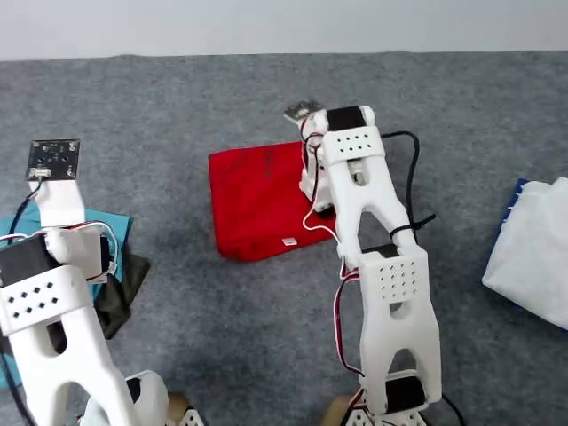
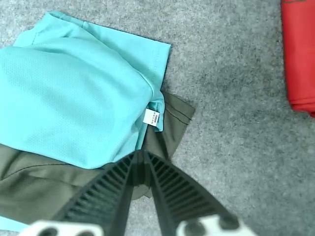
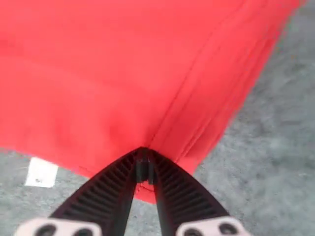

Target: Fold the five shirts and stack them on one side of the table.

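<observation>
The red shirt (image 1: 257, 200) lies folded directly beneath the right gripper (image 3: 142, 167), whose jaws are closed at the hem (whether cloth is pinched cannot be told). The teal shirt (image 2: 74, 98) is stacked on the olive shirt (image 2: 39, 187) just ahead of the left gripper (image 2: 142, 160), likewise closed. Were the red shirt dragged across the tabletop (image 1: 177, 106), its fold could be pulled open. The white shirt (image 1: 537, 244), well apart from both, is given by the high view, while the hem seam hidden there is supplied by the right wrist view.
</observation>
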